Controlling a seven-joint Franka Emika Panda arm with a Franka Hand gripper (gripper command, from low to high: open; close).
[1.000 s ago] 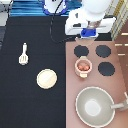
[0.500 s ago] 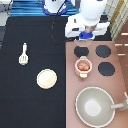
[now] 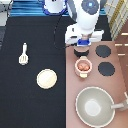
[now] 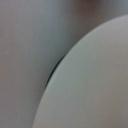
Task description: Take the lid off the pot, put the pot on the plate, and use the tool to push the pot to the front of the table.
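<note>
Gripper (image 3: pixel 82 49) comes down over the burner behind pot (image 3: pixel 83 65) on stove (image 3: pixel 95 75); lid in its grip. Pan (image 3: pixel 95 106) below, plate (image 3: pixel 46 78) and tool (image 3: pixel 23 54) on table (image 3: pixel 30 100).

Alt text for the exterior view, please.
The gripper hangs over the burner behind the open pot on the stove panel; the pot shows reddish contents, no lid on it. On the black table lie the plate and tool.

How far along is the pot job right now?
Done: the pot looks uncovered, its reddish contents showing; the lid is in the gripper. In hand: the gripper lowers the lid towards the burner behind the pot, on the stove. Left: the pot is not on the plate, and the tool lies untouched on the table.
</note>
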